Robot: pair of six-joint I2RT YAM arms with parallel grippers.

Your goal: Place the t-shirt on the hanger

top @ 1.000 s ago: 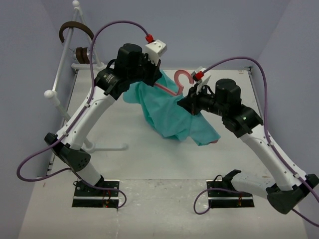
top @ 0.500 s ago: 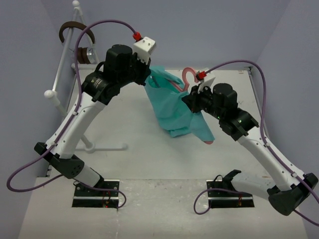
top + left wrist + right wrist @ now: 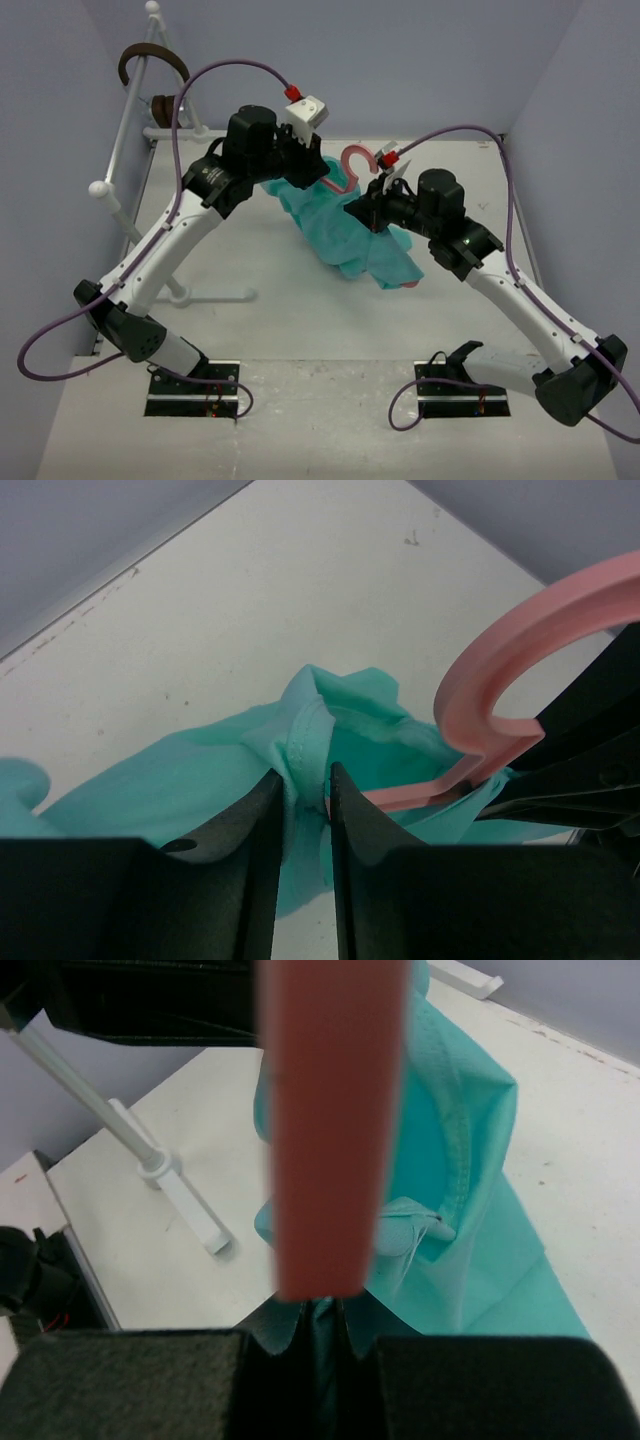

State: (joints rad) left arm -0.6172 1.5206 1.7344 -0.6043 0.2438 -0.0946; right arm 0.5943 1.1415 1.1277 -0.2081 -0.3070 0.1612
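Left tool (image 3: 305, 780), barely parted, pinches the t-shirt (image 3: 180, 780) collar; right tool (image 3: 320, 1325) clamps the hanger (image 3: 330, 1110).

A white table (image 3: 250, 250) fills the middle of the top view, evenly lit, with pale lavender walls (image 3: 440, 50) closing it in on the left, far and right sides. At the upper left stands a white tube rack (image 3: 128, 110) with brown headphones (image 3: 150, 58) hung on top, its foot (image 3: 215, 295) resting on the table.
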